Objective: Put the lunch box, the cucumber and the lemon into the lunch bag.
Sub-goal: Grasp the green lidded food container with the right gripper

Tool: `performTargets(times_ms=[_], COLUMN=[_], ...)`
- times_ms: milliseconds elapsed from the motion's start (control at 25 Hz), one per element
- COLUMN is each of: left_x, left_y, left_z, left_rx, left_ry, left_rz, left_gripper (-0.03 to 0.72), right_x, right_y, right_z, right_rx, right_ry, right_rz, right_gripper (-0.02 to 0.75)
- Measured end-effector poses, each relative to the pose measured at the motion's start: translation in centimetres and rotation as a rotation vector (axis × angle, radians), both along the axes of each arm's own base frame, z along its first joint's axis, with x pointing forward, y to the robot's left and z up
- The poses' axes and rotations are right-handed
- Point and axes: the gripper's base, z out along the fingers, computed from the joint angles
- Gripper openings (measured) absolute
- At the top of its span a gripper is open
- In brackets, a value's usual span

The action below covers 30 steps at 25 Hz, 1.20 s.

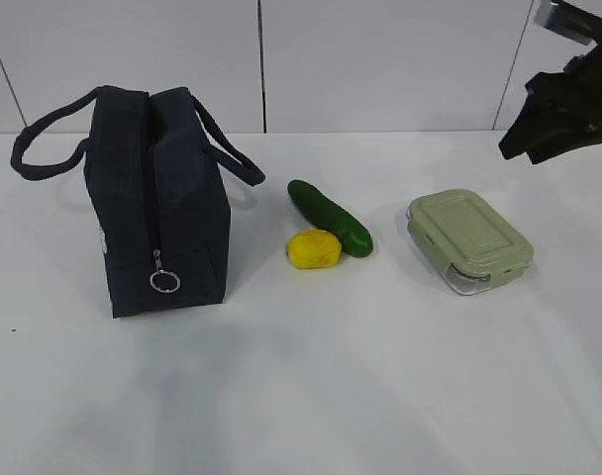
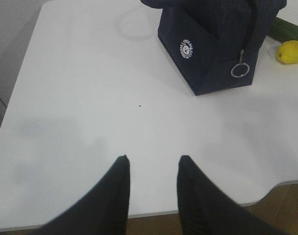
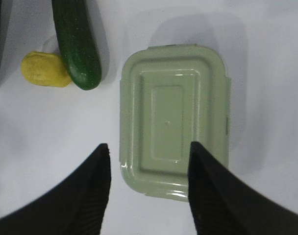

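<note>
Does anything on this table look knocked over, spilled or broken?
Nothing stands out. The lunch bag stands upright, the lunch box sits flat with its lid on, and the lemon rests against the cucumber. No spills or damage show on the table.

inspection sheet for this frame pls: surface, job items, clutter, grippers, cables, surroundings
Surface: white table, one small dark speck, otherwise clean.
Lunch bag: upright at left, zipper looks closed, ring pull hanging at the end.
Cucumber: on the table, right of the bag.
Lemon: touching the cucumber's near side.
Lunch box: lid on, flat on the table at right.
Clutter: nothing seen.
Left gripper: open, empty, over bare table.
Right gripper: open, empty, above the lunch box.
Cables: nothing seen.
Surroundings: pale panelled wall behind.
</note>
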Motion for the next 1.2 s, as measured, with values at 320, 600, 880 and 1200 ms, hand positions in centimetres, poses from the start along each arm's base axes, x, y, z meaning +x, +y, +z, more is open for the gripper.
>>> performTargets(times_ms=[320,600,880,1200], left_x=[0.0,0.0,0.0,0.0], left_y=[0.0,0.0,0.0,0.0], left_z=[0.0,0.0,0.0,0.0], left_rx=[-0.002,-0.002,-0.002,-0.002], left_ry=[0.0,0.0,0.0,0.0], left_rz=[-0.001,0.001,0.001,0.001], left_gripper=[0.235,0.235,0.235,0.235], right_x=[0.9,1.1,1.4,2.1], right_y=[-3.7,-3.6,-3.7,-3.8], right_z=[-3.1,-3.6,-5.1,-8.5], right_rx=[0.07,0.088,0.104,0.124], right_ry=[0.056,0.064,0.114,0.189], right_rz=[-0.087,-0.089,-0.118,-0.132], right_gripper=[0.382,0.382,0.411,0.457])
